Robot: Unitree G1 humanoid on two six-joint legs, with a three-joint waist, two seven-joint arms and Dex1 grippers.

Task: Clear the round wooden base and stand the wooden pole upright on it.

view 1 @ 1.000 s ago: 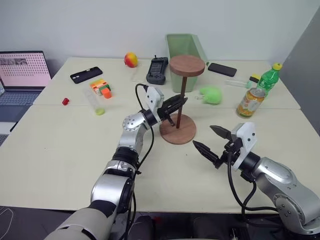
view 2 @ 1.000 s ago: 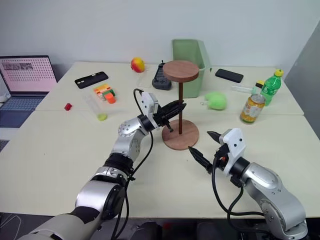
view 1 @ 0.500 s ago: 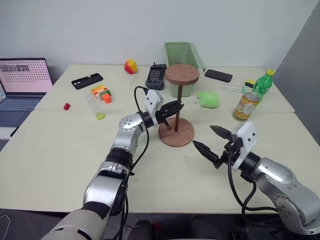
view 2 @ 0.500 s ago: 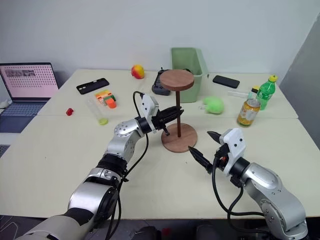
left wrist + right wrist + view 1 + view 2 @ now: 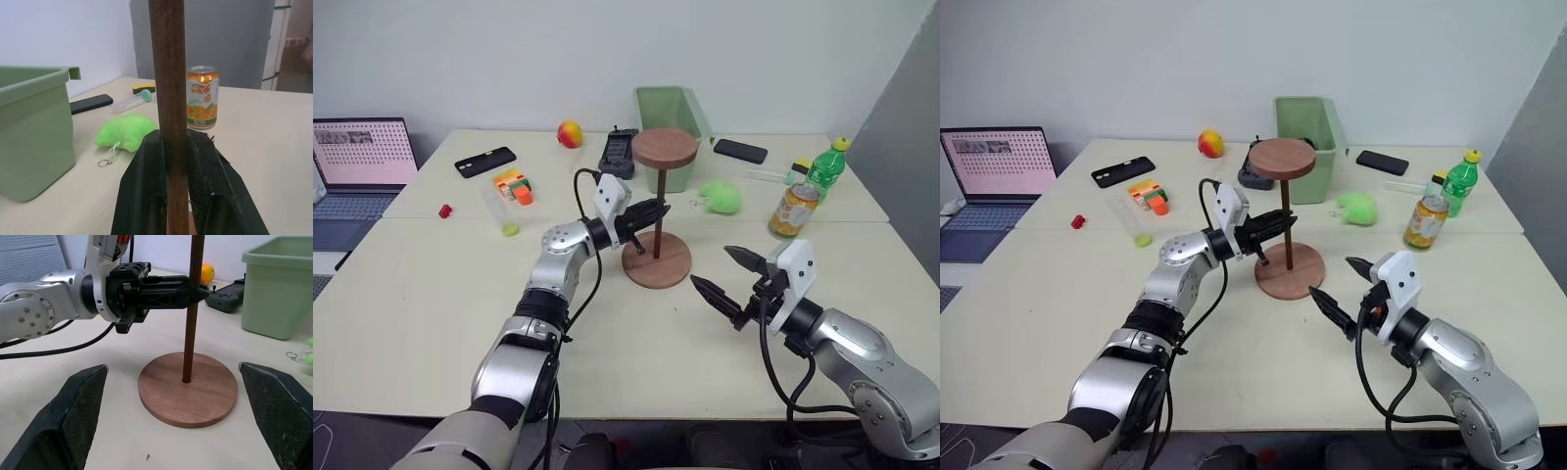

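Note:
The round wooden base [image 5: 657, 262] lies flat on the table with nothing else on it. The wooden pole [image 5: 661, 211] stands upright with its foot at the centre of the base [image 5: 188, 390], and its smaller disc [image 5: 665, 147] is at the top. My left gripper [image 5: 655, 210] reaches in level from the left and is shut on the pole [image 5: 168, 73] about halfway up. My right gripper [image 5: 710, 266] hovers open just right of the base, its two fingers spread wide, touching nothing.
Behind the base stand a green bin [image 5: 677, 103], a black controller [image 5: 619, 149] and a green plush [image 5: 722, 196]. An orange can [image 5: 790, 208] and a green bottle [image 5: 822, 168] stand at the right. A phone, a clear tube [image 5: 499, 209] and a laptop [image 5: 362, 157] are at the left.
The whole picture has shifted with the camera. The pole in my left gripper has come from a slight lean to upright on the base. My right arm has kept still.

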